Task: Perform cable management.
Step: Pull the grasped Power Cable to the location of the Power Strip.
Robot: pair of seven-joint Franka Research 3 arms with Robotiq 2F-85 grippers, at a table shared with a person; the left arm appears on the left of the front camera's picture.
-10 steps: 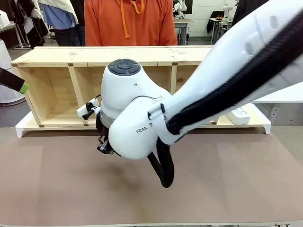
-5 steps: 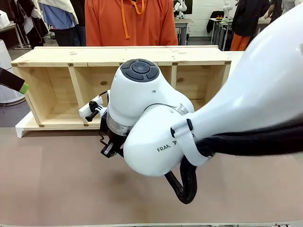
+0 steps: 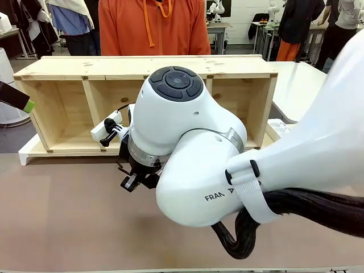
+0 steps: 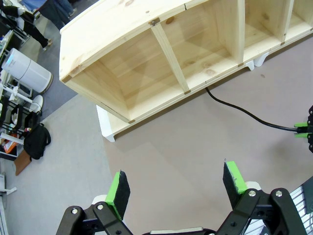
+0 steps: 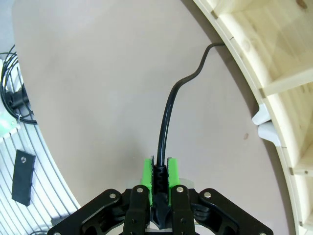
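Note:
The cable (image 5: 166, 112) is a thin glossy black cord. It hangs over the brown table and runs down to the foot of the wooden shelf (image 5: 274, 54), where it passes underneath. My right gripper (image 5: 159, 172) is shut on the cable's near end; the plug is hidden between the green pads. From the front the right gripper (image 3: 132, 181) hangs low over the table, mostly hidden by its own big white arm. My left gripper (image 4: 176, 182) is open and holds nothing, high above the table. Below it the cable (image 4: 244, 113) leads from the shelf (image 4: 146, 19) to the right gripper's pads (image 4: 302, 129).
The long shelf (image 3: 142, 67) lies on its side on a white base (image 3: 25, 154), open toward me. A person in an orange hoodie (image 3: 153, 25) stands behind it. A green pad (image 3: 28, 106) of my left gripper shows at the left edge. The table's edge (image 5: 58, 161) curves close left of the right gripper.
My right arm's elbow has swung right and closer to the camera. Its wrist, low over the table, has risen a little. The left gripper's pad has stayed put.

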